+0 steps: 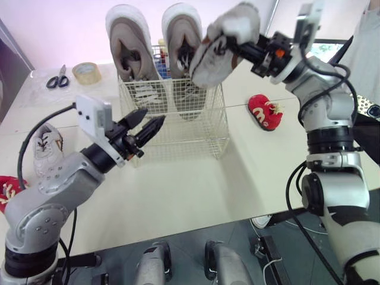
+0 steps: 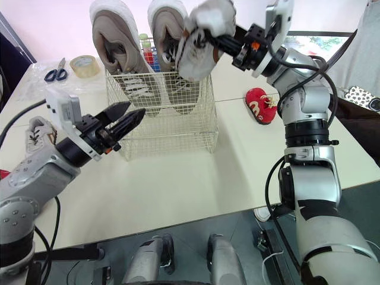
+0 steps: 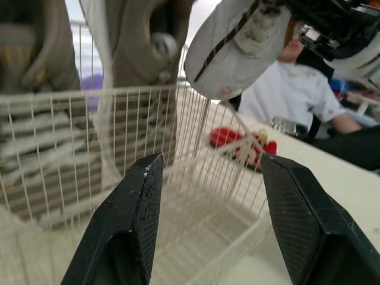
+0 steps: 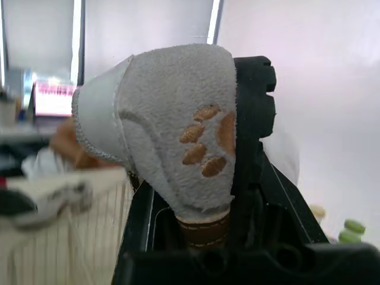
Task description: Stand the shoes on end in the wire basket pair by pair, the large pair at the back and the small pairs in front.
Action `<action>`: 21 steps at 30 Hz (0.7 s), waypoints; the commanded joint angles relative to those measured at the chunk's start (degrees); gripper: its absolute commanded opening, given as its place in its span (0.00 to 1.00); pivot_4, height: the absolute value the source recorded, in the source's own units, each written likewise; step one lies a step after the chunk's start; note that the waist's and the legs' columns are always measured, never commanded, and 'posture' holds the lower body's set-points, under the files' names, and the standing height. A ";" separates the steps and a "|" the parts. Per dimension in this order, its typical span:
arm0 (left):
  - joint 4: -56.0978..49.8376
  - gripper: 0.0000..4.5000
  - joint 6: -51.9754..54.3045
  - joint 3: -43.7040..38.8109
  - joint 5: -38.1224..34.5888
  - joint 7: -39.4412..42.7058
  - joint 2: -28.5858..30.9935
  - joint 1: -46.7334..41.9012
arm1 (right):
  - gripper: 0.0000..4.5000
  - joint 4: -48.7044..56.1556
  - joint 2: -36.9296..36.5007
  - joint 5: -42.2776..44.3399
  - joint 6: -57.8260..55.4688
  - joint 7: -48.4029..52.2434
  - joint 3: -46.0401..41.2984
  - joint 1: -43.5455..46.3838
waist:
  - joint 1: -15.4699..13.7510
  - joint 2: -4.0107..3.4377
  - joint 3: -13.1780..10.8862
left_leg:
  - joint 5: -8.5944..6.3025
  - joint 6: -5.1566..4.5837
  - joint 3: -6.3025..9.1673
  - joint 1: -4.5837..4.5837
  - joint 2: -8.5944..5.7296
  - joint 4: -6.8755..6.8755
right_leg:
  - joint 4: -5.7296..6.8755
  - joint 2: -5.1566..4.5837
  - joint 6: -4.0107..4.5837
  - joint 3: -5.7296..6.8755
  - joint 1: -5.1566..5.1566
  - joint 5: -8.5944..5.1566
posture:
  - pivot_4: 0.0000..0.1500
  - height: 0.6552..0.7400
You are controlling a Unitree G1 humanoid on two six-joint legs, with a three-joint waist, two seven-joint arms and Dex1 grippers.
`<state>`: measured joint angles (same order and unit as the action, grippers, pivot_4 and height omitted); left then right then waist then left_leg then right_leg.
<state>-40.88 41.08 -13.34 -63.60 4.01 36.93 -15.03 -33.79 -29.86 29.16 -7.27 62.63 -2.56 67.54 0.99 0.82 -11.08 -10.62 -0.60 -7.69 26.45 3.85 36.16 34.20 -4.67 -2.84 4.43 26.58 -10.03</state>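
Observation:
The wire basket (image 1: 178,122) stands mid-table with two large grey shoes (image 1: 127,41) on end along its back. My right gripper (image 1: 235,47) is shut on a small grey shoe (image 1: 222,44) with an orange paw print (image 4: 205,145), held in the air above the basket's right side, beside the second large shoe (image 1: 181,35). My left gripper (image 1: 148,123) is open and holds nothing, just in front of the basket's left front corner. A small red shoe (image 1: 265,111) lies on the table right of the basket. A small white shoe (image 1: 46,145) and another red shoe (image 1: 7,190) lie at the far left.
Scissors (image 1: 57,77) and a roll of tape (image 1: 86,72) lie at the back left. A person in a white shirt (image 3: 297,101) sits beyond the table's right side. The basket's front half holds no shoes.

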 commanded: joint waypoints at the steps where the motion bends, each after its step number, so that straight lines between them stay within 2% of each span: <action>1: -2.00 0.58 -2.55 -1.59 3.23 0.40 -0.98 3.67 | 0.16 -8.20 -0.49 -5.78 8.70 6.22 1.40 5.48 | 0.12 -0.02 -0.01 | 0.02 -0.02 -0.03 0.00 0.00 -0.03 | -0.01 0.00 -0.01 0.00 0.01 0.00 | 1.00 1.00; 5: -1.58 0.58 -4.18 -1.06 4.82 0.47 -3.69 5.32 | 0.16 -14.93 0.22 -10.10 14.46 10.21 2.76 7.69 | -0.22 -0.02 -0.02 | 0.02 0.01 -0.04 0.02 -0.01 0.00 | -0.01 -0.02 -0.01 0.00 0.01 0.00 | 1.00 1.00; 15: -1.00 0.58 -5.92 3.62 10.56 1.00 -10.06 6.06 | 0.16 -21.92 2.53 -13.15 15.83 16.72 2.46 10.20 | -0.16 -0.02 -0.01 | 0.02 0.05 -0.02 -0.01 -0.01 0.14 | 0.03 -0.04 0.04 0.01 -0.09 0.04 | 1.00 1.00; 17: -0.75 0.59 -5.89 3.92 11.28 1.18 -10.69 5.82 | 0.39 -24.07 3.00 -12.34 13.97 16.93 1.29 11.17 | -0.11 -0.02 -0.01 | 0.04 0.07 0.00 -0.01 -0.01 0.10 | 0.06 -0.02 0.03 0.01 -0.06 0.04 | 1.00 1.00; 19: -0.48 0.59 -5.84 3.93 11.78 1.33 -11.20 5.48 | 0.57 -25.98 3.08 -12.40 14.20 16.48 0.57 11.59 | -0.12 -0.02 -0.01 | 0.07 0.09 0.00 -0.02 0.00 0.07 | 0.09 -0.01 0.02 0.01 -0.04 0.05 | 1.00 1.00; 21: -0.37 0.59 -5.68 3.63 11.96 1.46 -11.53 5.29 | 0.82 -27.11 2.96 -13.33 16.02 15.48 0.20 11.52 | -0.13 -0.02 -0.01 | 0.08 0.10 0.01 -0.02 0.00 0.08 | 0.10 0.00 -0.02 0.01 -0.05 0.07 | 1.00 1.00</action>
<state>-40.44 36.64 -9.68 -51.92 5.01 25.59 -9.14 -60.59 -26.72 15.86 6.87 78.93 -0.55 77.11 0.85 0.80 -11.10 -10.54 -0.49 -7.68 26.43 3.85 36.26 34.30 -4.68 -2.91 4.45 26.51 -9.93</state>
